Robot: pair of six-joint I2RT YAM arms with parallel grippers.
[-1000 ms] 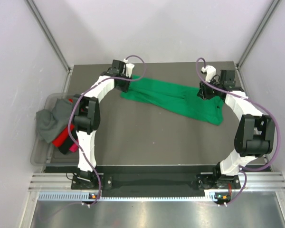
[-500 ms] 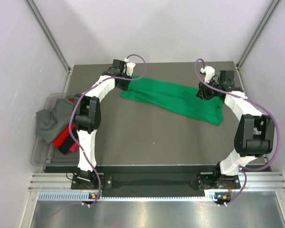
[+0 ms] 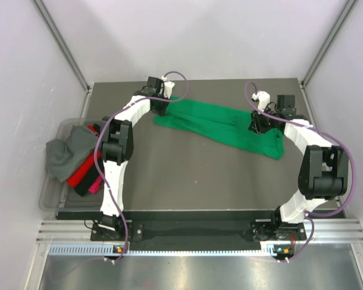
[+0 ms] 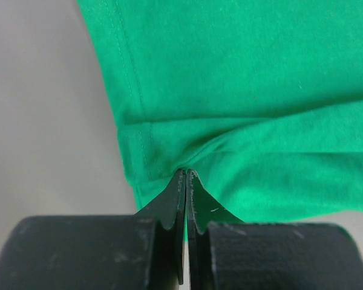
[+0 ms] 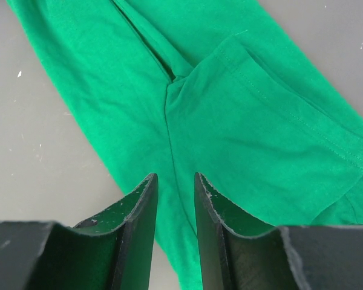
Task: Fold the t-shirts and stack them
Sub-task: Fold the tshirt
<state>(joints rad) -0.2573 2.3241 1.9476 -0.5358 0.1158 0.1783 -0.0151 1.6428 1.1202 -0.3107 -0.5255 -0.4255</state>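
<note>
A bright green t-shirt (image 3: 221,124) lies spread in a long band across the far half of the table. My left gripper (image 3: 160,110) is at the shirt's left end. In the left wrist view it (image 4: 186,173) is shut on a puckered fold of the green cloth (image 4: 242,78), near a stitched hem. My right gripper (image 3: 258,125) hovers over the shirt's right part. Seen from the right wrist, it (image 5: 175,179) is open, and the green cloth (image 5: 242,127) with a crease line lies below the gap. Grey (image 3: 66,151), red (image 3: 81,175) and pink (image 3: 95,186) t-shirts are piled at the left.
A clear plastic bin (image 3: 51,196) hangs off the table's left edge and holds the piled shirts. The dark table top (image 3: 187,175) stretches between the arms' bases and the green shirt. Pale walls close in on the back and both sides.
My left gripper has closed on the green shirt's left end and edged slightly right. The right gripper has shifted a little, its jaws still apart.
</note>
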